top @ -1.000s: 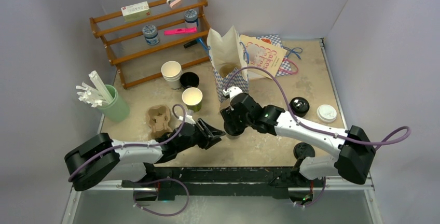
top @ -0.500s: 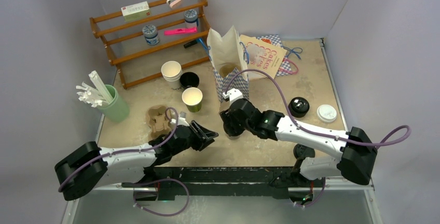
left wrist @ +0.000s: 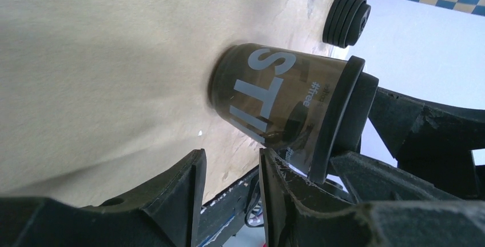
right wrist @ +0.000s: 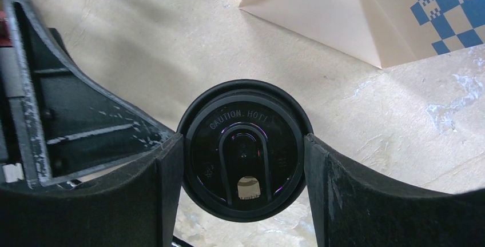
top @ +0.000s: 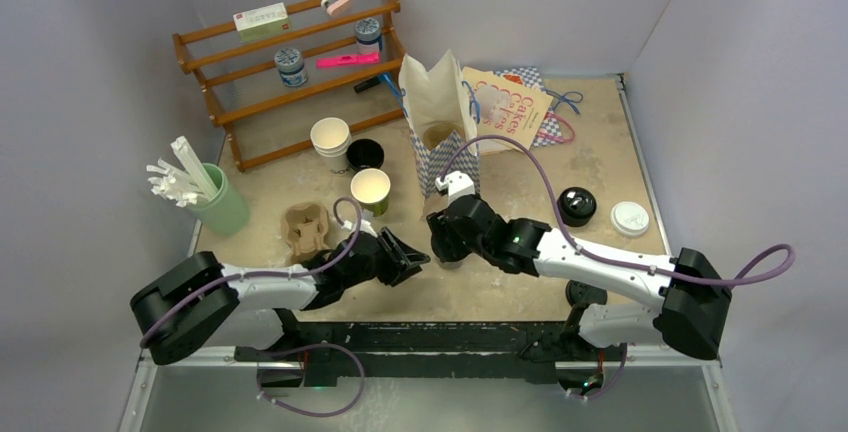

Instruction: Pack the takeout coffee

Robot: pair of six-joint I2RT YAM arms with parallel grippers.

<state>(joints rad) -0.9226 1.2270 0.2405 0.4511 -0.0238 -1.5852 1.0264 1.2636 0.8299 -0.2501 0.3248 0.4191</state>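
Note:
The takeout coffee is a small dark see-through cup with grey lettering, standing upright on the table with its black sip lid on. My right gripper is above it, with one finger against each side of the lid. In the top view my right gripper hides most of the cup at the table's front centre. My left gripper is open and empty just left of the cup, low over the table; it also shows in the top view.
An open paper bag with a checked front stands behind the cup. A green cup, stacked white cups and a cardboard cup carrier are to the left. A stack of black lids and a white lid lie at the right.
My left gripper pulled back to the left, then came back beside the cup. My right gripper has stayed over the cup and barely shifted.

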